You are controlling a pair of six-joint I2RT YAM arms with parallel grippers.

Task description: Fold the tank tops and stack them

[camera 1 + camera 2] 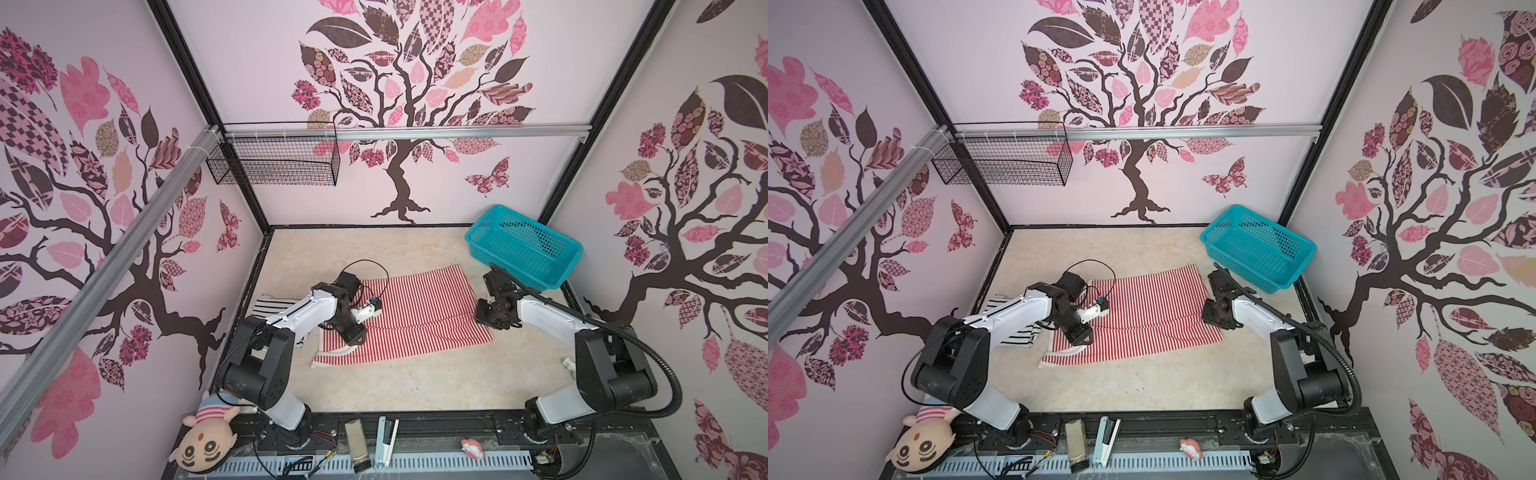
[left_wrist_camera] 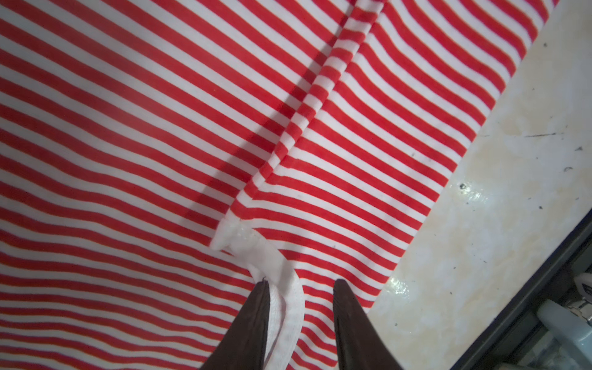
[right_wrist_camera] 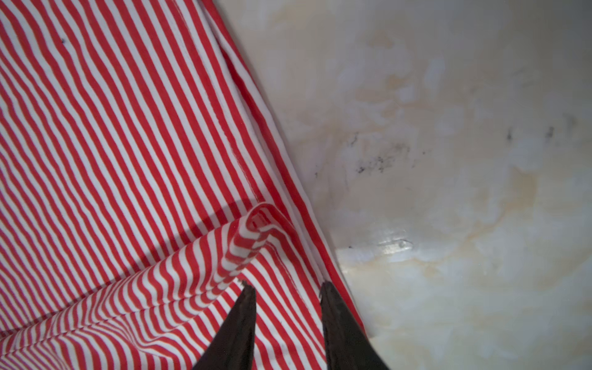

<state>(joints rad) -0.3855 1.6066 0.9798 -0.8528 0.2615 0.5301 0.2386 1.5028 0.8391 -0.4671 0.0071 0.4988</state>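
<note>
Left gripper (image 2: 301,283) astride pale trim (image 2: 259,253) of red-and-white tank top (image 2: 128,128)

Both arms reach inward, elbows bent, wrists pitched down. Left arm (image 1: 299,311): left gripper (image 2: 299,283) low, 2 fingers parted with a narrow gap. Right arm (image 1: 548,311): right gripper (image 3: 286,286) low too, fingers parted about as wide.

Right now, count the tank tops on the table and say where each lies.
2. The red-and-white tank top lies spread across the middle of the table. The black-and-white tank top lies at its left end, mostly hidden under the left arm. Others may be covered.
</note>
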